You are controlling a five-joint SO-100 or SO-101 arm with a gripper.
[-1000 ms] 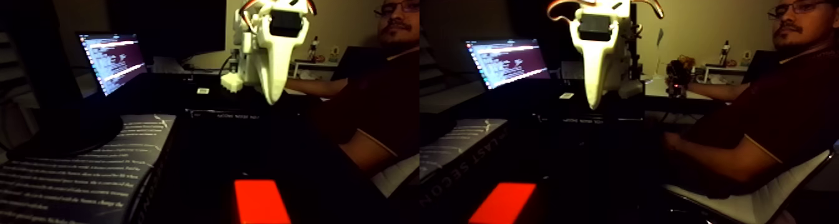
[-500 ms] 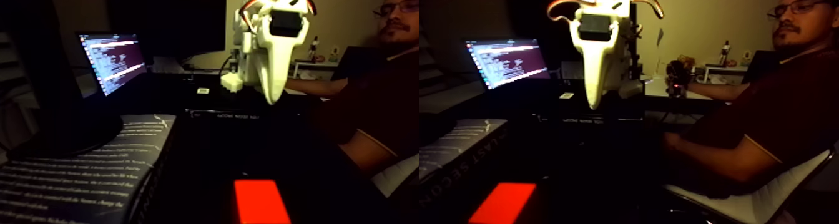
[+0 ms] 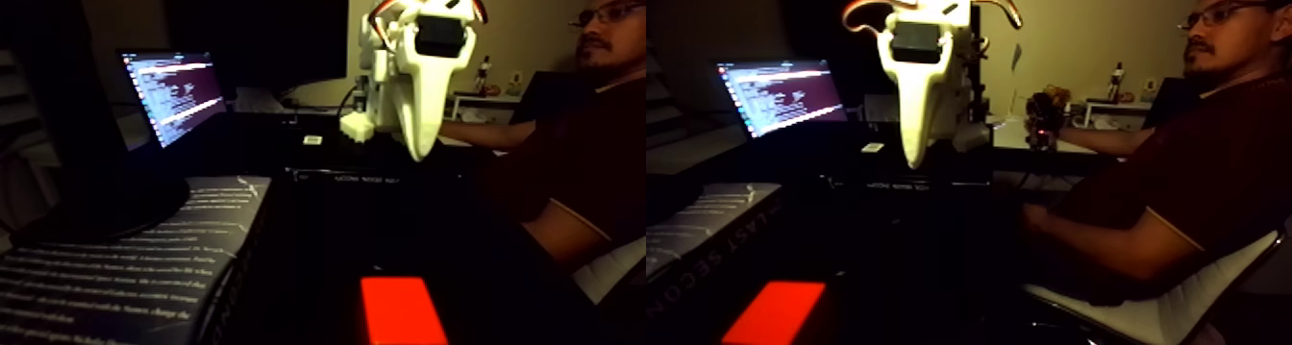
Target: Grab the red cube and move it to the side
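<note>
The red cube (image 3: 402, 310) lies on the dark table at the bottom edge of the fixed view, which is a side-by-side pair; in the right half the red cube (image 3: 775, 312) sits near the bottom too. The white gripper (image 3: 419, 153) hangs point down well above and behind the cube, not touching it. Its fingers taper to one tip with no gap showing and hold nothing. The right half shows the same gripper (image 3: 913, 160).
A lit laptop (image 3: 173, 94) stands at the back left. A printed book (image 3: 125, 262) lies at the left front. A seated person (image 3: 577, 147) is at the right, forearm resting on the table's edge. A dark monitor (image 3: 260, 36) stands behind.
The person's head has turned slightly. The arm and the red cube have not moved.
</note>
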